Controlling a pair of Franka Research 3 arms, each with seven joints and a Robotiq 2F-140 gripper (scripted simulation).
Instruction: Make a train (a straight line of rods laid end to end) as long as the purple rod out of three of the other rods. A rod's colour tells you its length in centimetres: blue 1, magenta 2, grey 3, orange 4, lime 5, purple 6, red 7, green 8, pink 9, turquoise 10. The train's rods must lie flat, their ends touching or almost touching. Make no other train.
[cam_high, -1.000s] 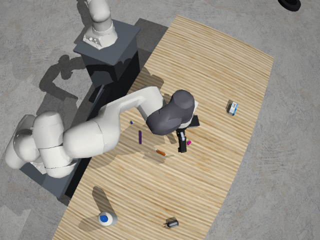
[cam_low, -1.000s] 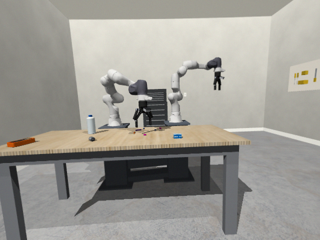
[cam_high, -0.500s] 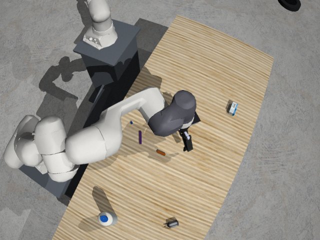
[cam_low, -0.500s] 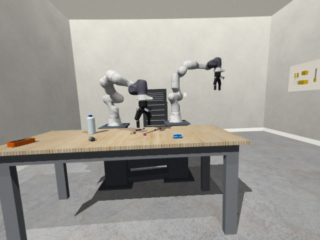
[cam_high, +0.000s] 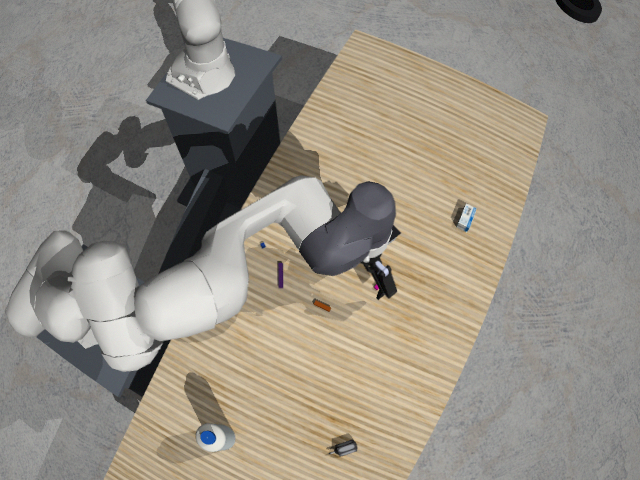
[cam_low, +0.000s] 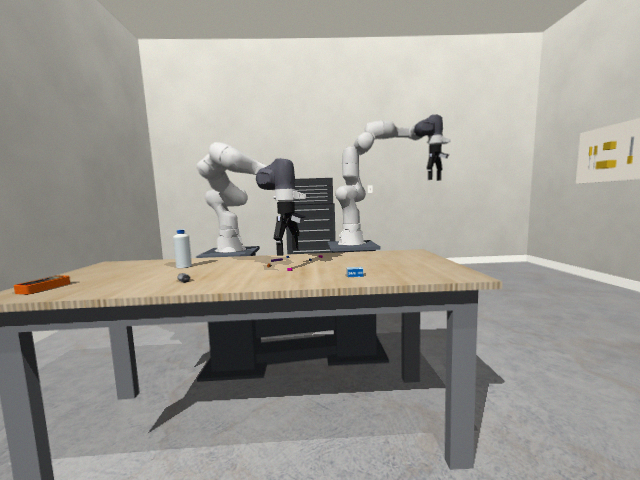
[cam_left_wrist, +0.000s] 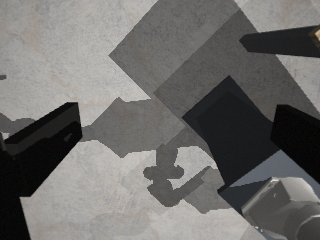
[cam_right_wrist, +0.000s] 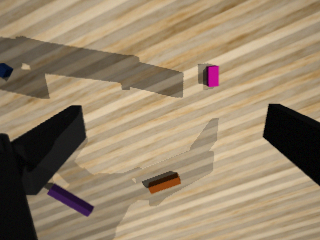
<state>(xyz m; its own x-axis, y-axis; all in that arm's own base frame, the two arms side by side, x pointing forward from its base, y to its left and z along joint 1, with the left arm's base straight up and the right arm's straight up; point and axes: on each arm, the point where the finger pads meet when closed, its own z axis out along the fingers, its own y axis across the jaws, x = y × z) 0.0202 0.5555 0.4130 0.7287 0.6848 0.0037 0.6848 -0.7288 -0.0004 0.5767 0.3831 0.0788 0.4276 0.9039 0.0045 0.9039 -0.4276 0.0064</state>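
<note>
In the top view, the right gripper (cam_high: 381, 297) (cam_low: 288, 254) (cam_right_wrist: 173, 121) partly covers the magenta rod (cam_high: 376, 287) (cam_low: 289, 269) (cam_right_wrist: 213, 76) — and the left gripper lies beyond the edge.

Right hand (cam_high: 385, 293) (cam_low: 287, 251) (cam_right_wrist: 174, 121) lower and farther out
</note>
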